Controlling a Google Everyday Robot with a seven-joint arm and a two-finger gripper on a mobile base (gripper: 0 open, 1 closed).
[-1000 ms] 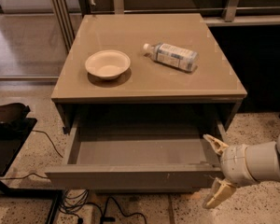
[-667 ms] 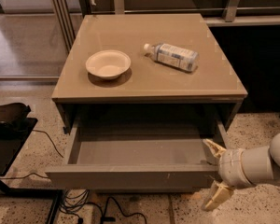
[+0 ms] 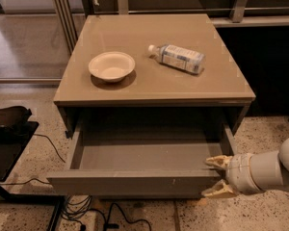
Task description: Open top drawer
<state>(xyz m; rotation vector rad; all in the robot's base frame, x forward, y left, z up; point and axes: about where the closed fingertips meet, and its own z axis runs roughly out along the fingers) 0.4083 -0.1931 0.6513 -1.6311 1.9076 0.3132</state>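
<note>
It looked like an office or lab test space: a speckled terrazzo floor [image 3: 260,129], a glass partition [image 3: 24,32], loose cables [image 3: 101,211] under a taupe cabinet [image 3: 154,93], a robot gripper [image 3: 216,177] at its lower right front.

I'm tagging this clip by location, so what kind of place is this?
Probably an office or lab test area, not a home: speckled hard floor, loose cables beneath the cabinet, glass partition behind. The gripper sits at the right front corner of the open top drawer.
</note>
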